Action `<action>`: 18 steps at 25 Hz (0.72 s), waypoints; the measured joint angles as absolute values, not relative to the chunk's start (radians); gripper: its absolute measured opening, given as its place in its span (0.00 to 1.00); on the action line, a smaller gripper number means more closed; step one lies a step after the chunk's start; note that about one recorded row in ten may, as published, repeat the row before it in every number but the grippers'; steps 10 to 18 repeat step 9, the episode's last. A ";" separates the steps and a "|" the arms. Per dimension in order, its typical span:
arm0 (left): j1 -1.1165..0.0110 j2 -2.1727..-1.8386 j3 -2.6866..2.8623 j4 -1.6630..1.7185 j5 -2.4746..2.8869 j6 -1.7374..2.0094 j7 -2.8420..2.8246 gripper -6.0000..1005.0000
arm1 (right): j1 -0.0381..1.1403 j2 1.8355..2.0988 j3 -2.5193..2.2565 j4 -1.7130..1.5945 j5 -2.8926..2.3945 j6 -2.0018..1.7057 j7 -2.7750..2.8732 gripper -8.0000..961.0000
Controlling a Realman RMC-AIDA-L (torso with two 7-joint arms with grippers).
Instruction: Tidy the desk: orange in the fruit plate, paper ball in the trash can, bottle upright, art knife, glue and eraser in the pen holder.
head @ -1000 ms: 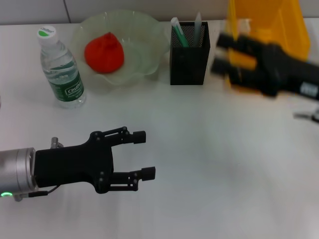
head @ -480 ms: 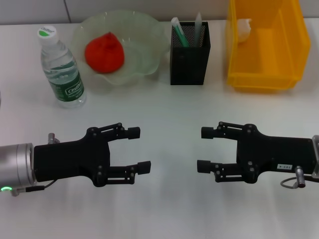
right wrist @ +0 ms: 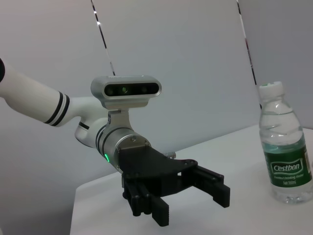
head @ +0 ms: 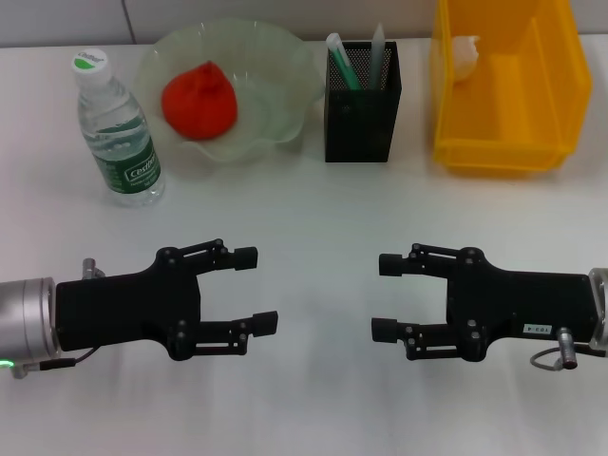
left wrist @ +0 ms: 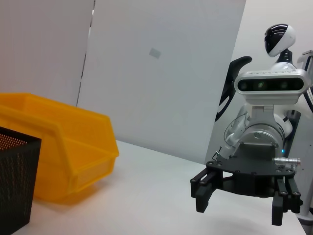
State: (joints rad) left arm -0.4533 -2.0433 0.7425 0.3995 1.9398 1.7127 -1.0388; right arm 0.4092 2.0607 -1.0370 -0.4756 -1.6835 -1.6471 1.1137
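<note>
- The left gripper (head: 255,288) hangs low over the near left of the white surface (head: 313,209), its jaws spread wide and holding nothing.
- The right gripper (head: 388,296) faces it from the near right, jaws equally wide apart and empty; the two stand well apart, fingertips pointing at each other.
- The orange (head: 198,100) lies in the pale green fruit plate (head: 285,85) at the far side, left of centre.
- The bottle (head: 116,131) stands upright with its cap on, just left of the plate.
- The black mesh pen holder (head: 361,104) stands right of the plate, with a green-and-white stick and a pale one poking out of it; which items they are I cannot tell.
- The yellow trash can (head: 508,90) sits at the far right, a white paper ball (head: 463,55) in its far left corner.
</note>
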 joint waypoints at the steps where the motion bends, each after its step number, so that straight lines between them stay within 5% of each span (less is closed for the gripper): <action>1: -0.453 -2.043 0.742 0.399 1.940 1.713 -1.039 0.84 | 0.409 2.061 -1.036 -0.476 -1.684 -1.647 1.114 0.84; 18: -0.452 -2.042 0.743 0.399 1.941 1.711 -1.037 0.84 | 0.411 2.060 -1.036 -0.475 -1.684 -1.650 1.113 0.84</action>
